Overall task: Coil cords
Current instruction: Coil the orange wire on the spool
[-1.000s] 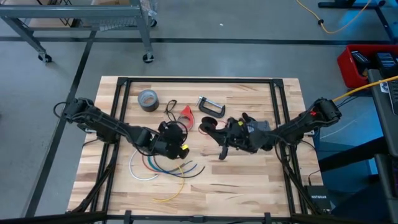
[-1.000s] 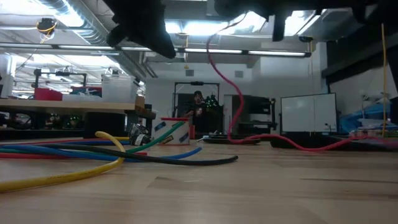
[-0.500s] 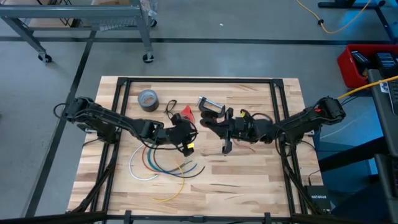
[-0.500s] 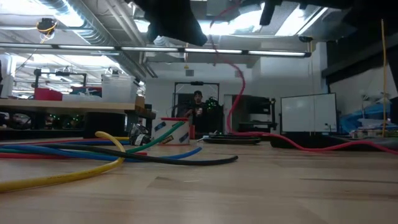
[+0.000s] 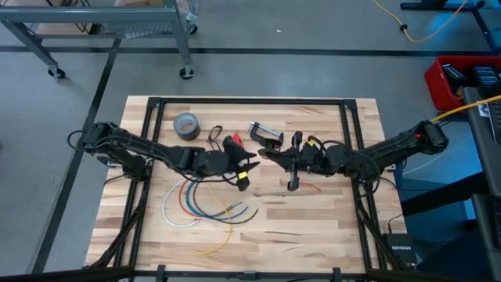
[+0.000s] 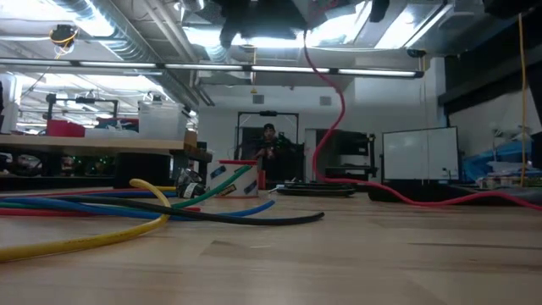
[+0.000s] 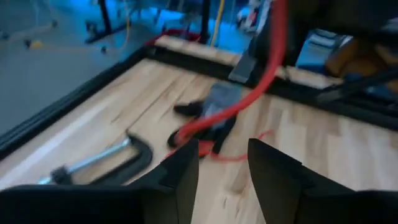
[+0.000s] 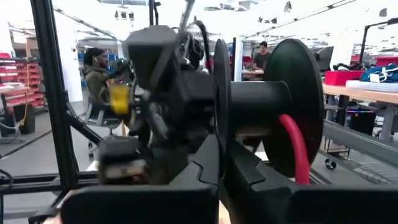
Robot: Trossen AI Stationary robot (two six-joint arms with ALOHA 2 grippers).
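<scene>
The cords are a thin red wire (image 6: 339,110) joined to a small black spool (image 8: 261,102). My right gripper (image 5: 293,161) is shut on the spool above the table's middle. The wire hangs from the spool in a loose curl, and its far part (image 6: 423,201) lies on the wooden table (image 5: 313,227). My left gripper (image 5: 247,177) hovers just left of the spool. Its fingers (image 7: 180,180) stand open with nothing between them, and the red wire (image 7: 261,74) runs past beyond their tips. My right gripper pinches the rim of one of the spool's flanges (image 8: 219,124) between its two fingers. The spool is lifted clear of the table with its axle lying across the fingers. The red wire (image 8: 297,149) comes off the core by the other flange.
At the table's far side lie a grey tape roll (image 5: 185,125), a red cone-shaped piece (image 5: 232,143) and a metal C-clamp (image 5: 266,133). A fanned bundle of coloured wires (image 5: 207,207) lies near the left arm. The table's near right part is bare wood.
My left gripper has moved toward the table's right edge, closer to the spool. My right gripper has shifted a little toward the far edge with the spool. The hanging part of the red wire has swung with them, while its end stays on the table.
</scene>
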